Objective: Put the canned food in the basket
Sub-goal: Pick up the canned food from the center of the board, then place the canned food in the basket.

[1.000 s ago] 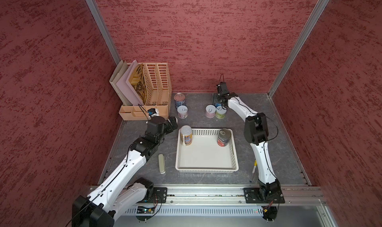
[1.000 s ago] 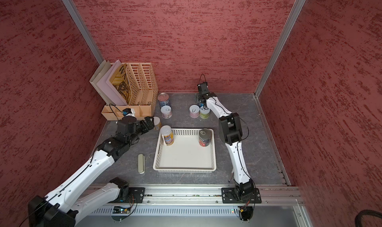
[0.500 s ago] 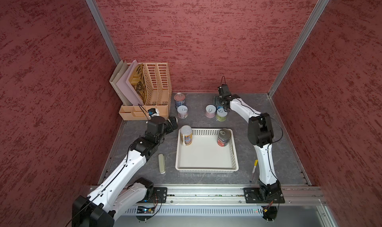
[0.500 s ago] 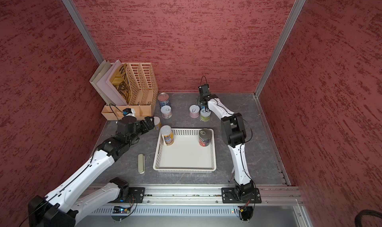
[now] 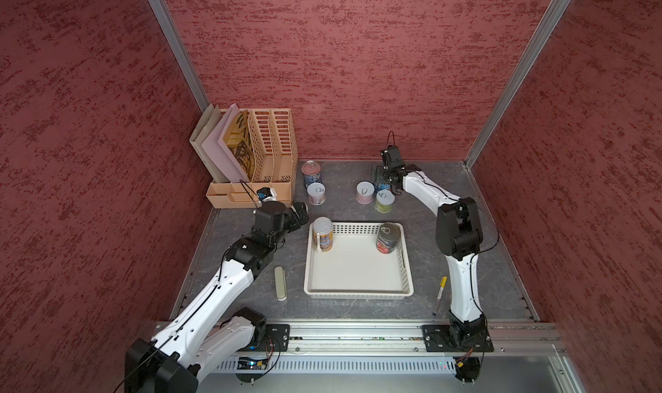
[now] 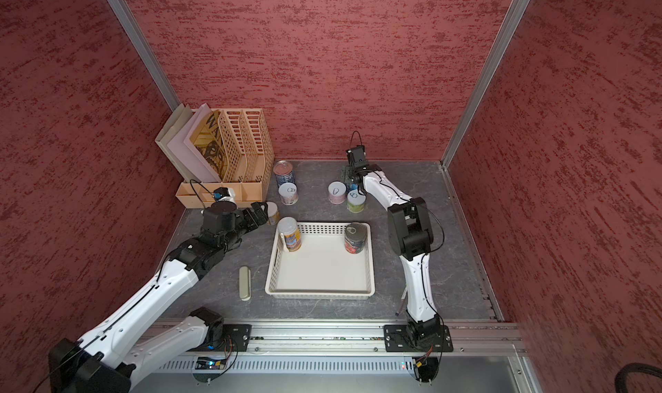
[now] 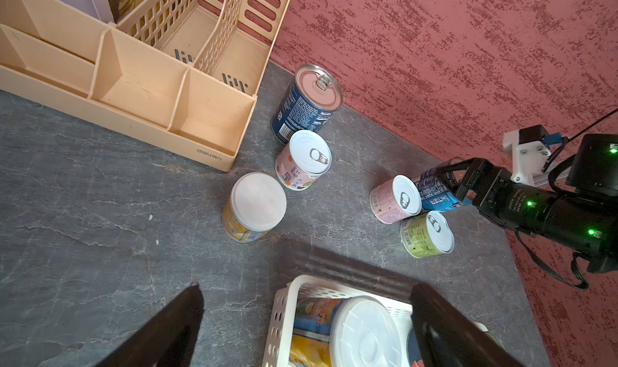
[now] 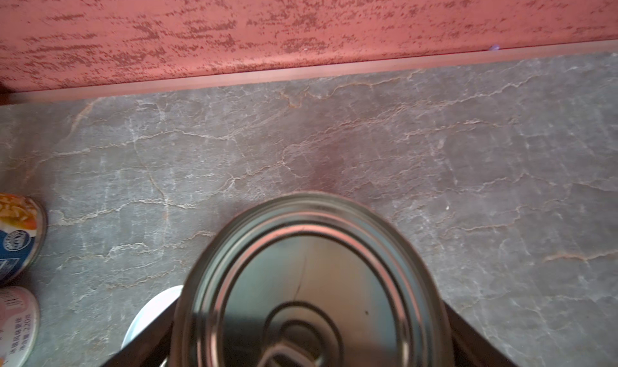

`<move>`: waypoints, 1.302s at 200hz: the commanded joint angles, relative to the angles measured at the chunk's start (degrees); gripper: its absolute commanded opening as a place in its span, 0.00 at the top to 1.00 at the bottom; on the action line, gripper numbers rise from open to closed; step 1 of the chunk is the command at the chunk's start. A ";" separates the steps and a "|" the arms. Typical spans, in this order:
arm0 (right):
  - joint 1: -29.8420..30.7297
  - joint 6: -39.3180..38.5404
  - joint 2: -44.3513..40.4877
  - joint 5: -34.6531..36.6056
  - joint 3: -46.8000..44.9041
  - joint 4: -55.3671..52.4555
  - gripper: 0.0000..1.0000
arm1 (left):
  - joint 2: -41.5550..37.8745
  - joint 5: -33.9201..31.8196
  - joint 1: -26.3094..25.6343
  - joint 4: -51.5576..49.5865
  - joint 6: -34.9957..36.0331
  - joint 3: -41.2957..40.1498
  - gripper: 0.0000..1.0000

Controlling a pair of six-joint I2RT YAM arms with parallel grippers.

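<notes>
Near the back wall point(image 5: 358, 86), right pincer point(image 7: 448, 181) clasps the blue can point(image 7: 431, 194); basket point(image 5: 358, 294) lies away from that wall. Left pincer point(image 5: 300, 213) gapes empty.

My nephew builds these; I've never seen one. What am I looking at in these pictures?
Two robot arms on a rail, each ending in a two-fingered gripper. The top views look down on the whole table; each wrist view comes from a camera on an arm. A yellow can and a red-labelled can stand in the white basket. Five cans, a file organizer, a beige case and a pen sit on the table. The left gripper is open and empty; the right gripper clasps a blue-labelled can.
</notes>
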 commanded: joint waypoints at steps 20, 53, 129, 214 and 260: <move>0.08 1.55 -9.67 2.53 -1.77 10.25 0.65 | -0.01 0.61 0.42 0.84 -0.34 -0.45 0.00; 0.52 1.94 -13.25 2.66 -4.60 12.36 0.67 | -0.01 0.67 0.37 0.94 -0.37 -0.46 0.00; 4.99 -0.96 -19.32 6.06 -7.65 15.31 0.68 | -0.25 0.93 0.37 0.85 -0.36 -0.50 0.00; 17.93 -6.41 -32.07 13.24 -13.60 14.25 0.69 | -1.65 0.66 0.39 0.50 -0.55 -0.66 0.00; 27.07 -4.29 -42.87 14.96 -22.57 10.99 0.70 | -2.76 -0.61 0.42 0.58 -0.40 -1.08 0.00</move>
